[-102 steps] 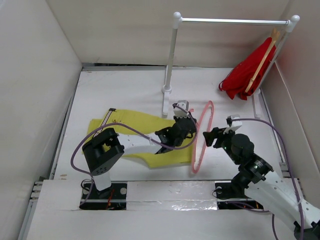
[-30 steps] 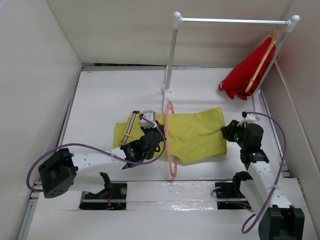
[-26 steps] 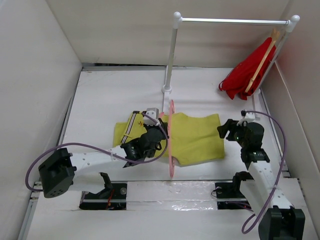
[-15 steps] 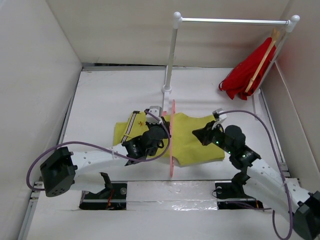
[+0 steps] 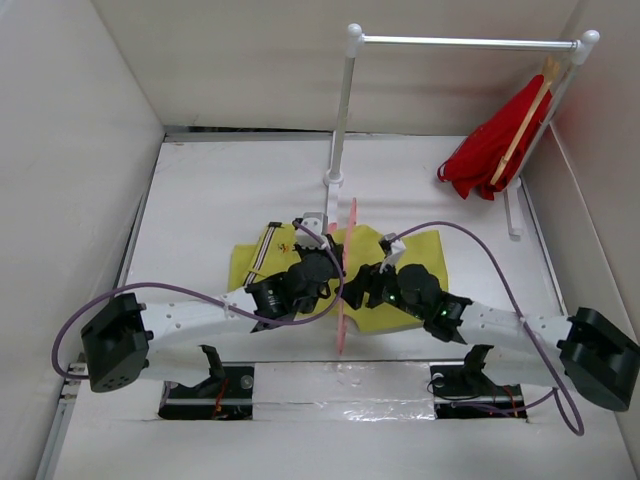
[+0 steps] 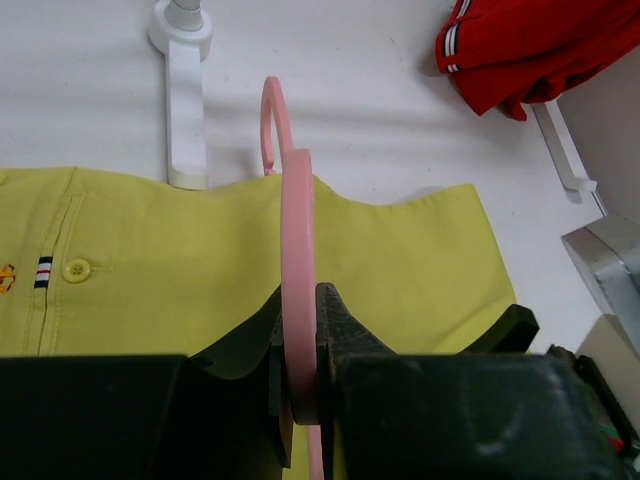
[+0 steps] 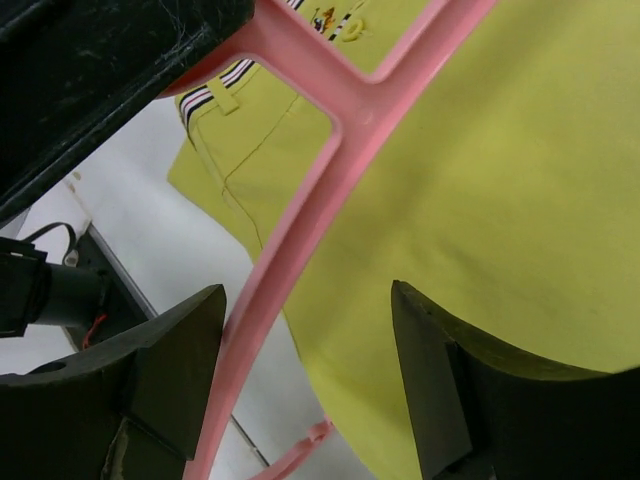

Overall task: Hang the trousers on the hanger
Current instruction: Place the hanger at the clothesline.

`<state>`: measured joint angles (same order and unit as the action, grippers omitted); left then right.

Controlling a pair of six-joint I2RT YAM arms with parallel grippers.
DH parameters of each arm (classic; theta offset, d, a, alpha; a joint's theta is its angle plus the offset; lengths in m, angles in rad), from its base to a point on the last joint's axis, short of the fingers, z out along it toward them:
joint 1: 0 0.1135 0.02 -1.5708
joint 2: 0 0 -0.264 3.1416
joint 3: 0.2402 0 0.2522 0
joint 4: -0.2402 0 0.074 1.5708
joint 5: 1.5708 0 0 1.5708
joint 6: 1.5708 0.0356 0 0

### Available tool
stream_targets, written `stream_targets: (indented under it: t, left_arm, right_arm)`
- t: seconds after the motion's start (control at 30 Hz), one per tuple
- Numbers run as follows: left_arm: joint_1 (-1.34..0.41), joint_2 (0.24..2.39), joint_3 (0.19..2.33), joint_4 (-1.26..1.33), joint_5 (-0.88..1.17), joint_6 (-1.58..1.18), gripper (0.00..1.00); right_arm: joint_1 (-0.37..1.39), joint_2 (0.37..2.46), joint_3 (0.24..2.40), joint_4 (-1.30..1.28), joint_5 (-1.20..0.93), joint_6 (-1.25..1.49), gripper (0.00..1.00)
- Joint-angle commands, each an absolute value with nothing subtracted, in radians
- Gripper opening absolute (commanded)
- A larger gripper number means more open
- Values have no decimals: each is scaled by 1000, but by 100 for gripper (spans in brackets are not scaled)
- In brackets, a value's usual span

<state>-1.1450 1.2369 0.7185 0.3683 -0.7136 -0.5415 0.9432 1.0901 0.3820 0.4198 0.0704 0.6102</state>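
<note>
Left end effector clamps hanger; emblem on trousers seems illegible.

White table: trousers, rack

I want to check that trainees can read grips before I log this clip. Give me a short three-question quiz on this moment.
1. True or false: the left gripper is clamped on the thin pink plastic hanger.
2. Above the mustard-yellow fabric trousers, the right gripper is: A) shut on the hanger B) open C) out of view.
3. What hangs on the tan wooden hanger?
Key: 1 true; 2 B; 3 the red garment.
</note>
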Motion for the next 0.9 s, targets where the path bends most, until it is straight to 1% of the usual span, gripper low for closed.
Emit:
stream_targets:
  t: [0.0, 0.07, 0.1, 0.13, 0.27, 0.3, 0.37, 0.43, 0.53, 0.6, 0.63, 0.7, 0.73, 0.8, 0.83, 0.87]
  left_arm:
    - [-1161, 1219, 782, 499, -722, -558, 0]
    - [-1161, 1213, 775, 500, -724, -561, 0]
    - [-1161, 1210, 772, 503, -723, -561, 0]
    - [-1161, 1206, 767, 509, -719, -561, 0]
    - [-1161, 1193, 773, 526, -712, -545, 0]
    - [-1161, 1193, 773, 531, -703, -543, 0]
    - [-1161, 1190, 779, 552, -684, -528, 0]
    - [-1161, 1192, 801, 572, -663, -486, 0]
    - [-1161, 1190, 889, 534, -652, -422, 1]
    - [-1161, 1183, 951, 509, -631, -390, 11]
    - [-1161, 1181, 968, 503, -620, -381, 20]
    - [-1125, 1175, 1009, 500, -539, -365, 26]
    - [-1109, 1174, 1020, 497, -507, -368, 32]
    - [-1082, 1169, 1052, 480, -425, -385, 40]
    - [-1069, 1163, 1057, 476, -414, -388, 47]
    - [-1069, 1149, 1061, 474, -414, -388, 50]
  right_arm:
    - [968, 1152, 385, 624, 68, 663, 66]
    - [980, 1192, 406, 640, 69, 666, 57]
    - [989, 1203, 413, 641, 68, 666, 43]
    - [989, 1210, 416, 655, 67, 672, 37]
    - [999, 1232, 410, 725, 46, 699, 18]
    - [999, 1233, 410, 738, 34, 704, 9]
    - [999, 1236, 413, 778, 15, 718, 1]
    - [999, 1230, 413, 837, -1, 750, 0]
    - [999, 1191, 423, 856, -35, 776, 0]
    - [999, 1160, 440, 842, -44, 776, 0]
    - [999, 1126, 458, 818, -46, 778, 0]
    - [988, 1092, 479, 795, -60, 779, 0]
    - [988, 1075, 497, 775, -64, 781, 0]
    - [956, 1028, 512, 755, -75, 784, 0]
    - [945, 1011, 518, 727, -75, 787, 0]
    - [910, 984, 526, 713, -81, 793, 0]
